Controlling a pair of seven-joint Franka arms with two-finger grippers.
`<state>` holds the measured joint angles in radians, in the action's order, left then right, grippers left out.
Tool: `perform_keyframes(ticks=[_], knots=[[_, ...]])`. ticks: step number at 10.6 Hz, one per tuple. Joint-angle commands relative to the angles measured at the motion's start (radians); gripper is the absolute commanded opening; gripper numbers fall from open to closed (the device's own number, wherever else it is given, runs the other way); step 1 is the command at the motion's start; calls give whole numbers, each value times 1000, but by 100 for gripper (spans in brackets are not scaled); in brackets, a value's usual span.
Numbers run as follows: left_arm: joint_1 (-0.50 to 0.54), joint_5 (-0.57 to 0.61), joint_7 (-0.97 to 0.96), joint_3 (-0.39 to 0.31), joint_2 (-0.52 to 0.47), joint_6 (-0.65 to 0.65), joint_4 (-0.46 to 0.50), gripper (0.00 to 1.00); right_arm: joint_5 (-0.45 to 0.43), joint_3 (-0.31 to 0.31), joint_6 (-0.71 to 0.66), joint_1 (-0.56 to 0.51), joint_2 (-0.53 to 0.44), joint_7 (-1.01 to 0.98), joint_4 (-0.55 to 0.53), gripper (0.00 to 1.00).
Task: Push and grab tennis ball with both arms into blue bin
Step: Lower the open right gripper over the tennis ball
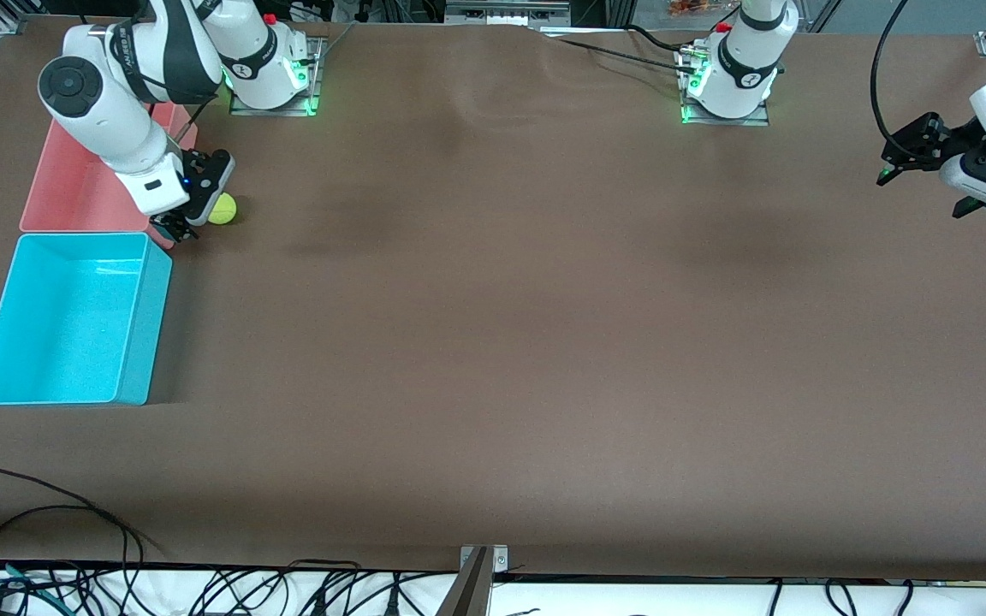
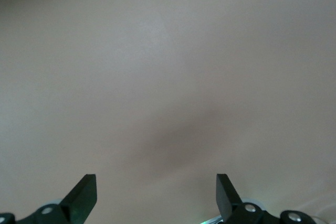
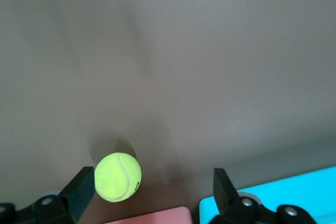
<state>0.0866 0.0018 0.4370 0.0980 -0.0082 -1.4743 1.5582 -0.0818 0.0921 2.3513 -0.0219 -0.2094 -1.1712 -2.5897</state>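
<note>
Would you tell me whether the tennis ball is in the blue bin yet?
Not yet: the tennis ball lies on the table beside the right gripper; the blue bin holds nothing.

The tennis ball (image 1: 223,209) lies on the brown table (image 1: 510,342), farther from the front camera than the blue bin (image 1: 74,321) and just beside the pink bin (image 1: 74,184). The right gripper (image 1: 193,204) (fingers spread) hovers above and just beside the ball. The left gripper (image 1: 908,158) waits over the table's left-arm end.
</note>
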Motion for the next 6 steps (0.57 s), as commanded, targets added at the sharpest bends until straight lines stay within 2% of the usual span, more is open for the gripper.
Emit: perform_keyframes(ticks=[1,5,6], knots=[[-5,23,-15,2,2,20,-21,100,2,5,100,0,-19,-135,-88,100],[-5,29,-32,19,2,20,-21,100,4,-8,186,0,-12,-217,-184,100],[-5,29,-37,20,2,20,-21,100,4,-18,222,-1,17,-255,-196,100]])
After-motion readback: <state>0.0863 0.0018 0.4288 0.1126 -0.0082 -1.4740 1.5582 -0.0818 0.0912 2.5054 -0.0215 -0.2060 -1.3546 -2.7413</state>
